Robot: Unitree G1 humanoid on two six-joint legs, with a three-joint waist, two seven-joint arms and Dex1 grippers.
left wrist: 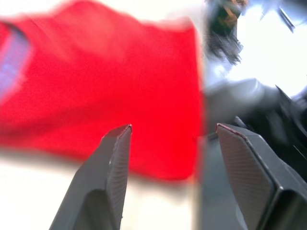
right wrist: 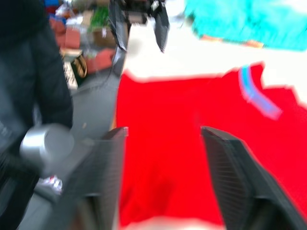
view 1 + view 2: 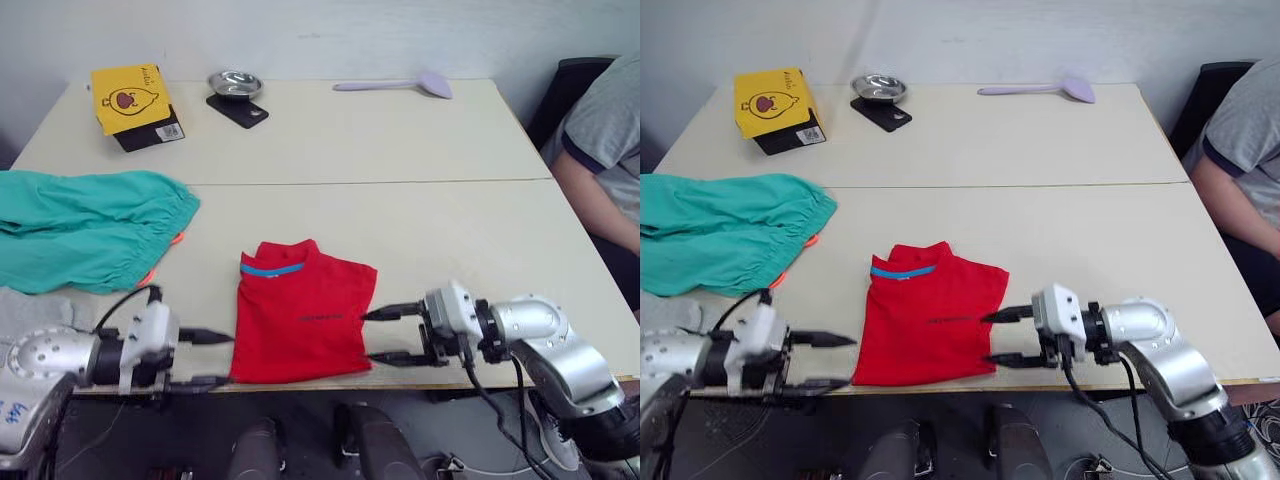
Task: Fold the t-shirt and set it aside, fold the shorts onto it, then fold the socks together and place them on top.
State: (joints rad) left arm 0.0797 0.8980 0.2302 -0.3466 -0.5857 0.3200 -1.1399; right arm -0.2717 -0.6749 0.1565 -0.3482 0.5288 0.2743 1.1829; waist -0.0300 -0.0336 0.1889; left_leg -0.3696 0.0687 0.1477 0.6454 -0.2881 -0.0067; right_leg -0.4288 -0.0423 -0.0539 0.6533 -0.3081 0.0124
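Note:
The red t-shirt (image 3: 300, 312) lies folded near the table's front edge, its blue collar strip facing the far side. My left gripper (image 3: 222, 358) is open just off the shirt's left side, at its front corner, with nothing between the fingers. My right gripper (image 3: 368, 337) is open at the shirt's right side, its tips level with the cloth's edge. The teal-green shorts (image 3: 85, 228) are spread out at the far left, with orange drawstring showing. A patch of light grey sock (image 3: 30, 308) lies in front of the shorts, partly behind my left arm. The left wrist view shows the t-shirt (image 1: 110, 81) beyond the open fingers.
A yellow box (image 3: 128, 97) with black sides, a small metal bowl (image 3: 235, 84) on a black case and a lilac spatula (image 3: 400, 84) sit along the far edge. A person in a grey shirt (image 3: 600, 150) sits at the right. The table's front edge (image 3: 300, 385) runs just under both grippers.

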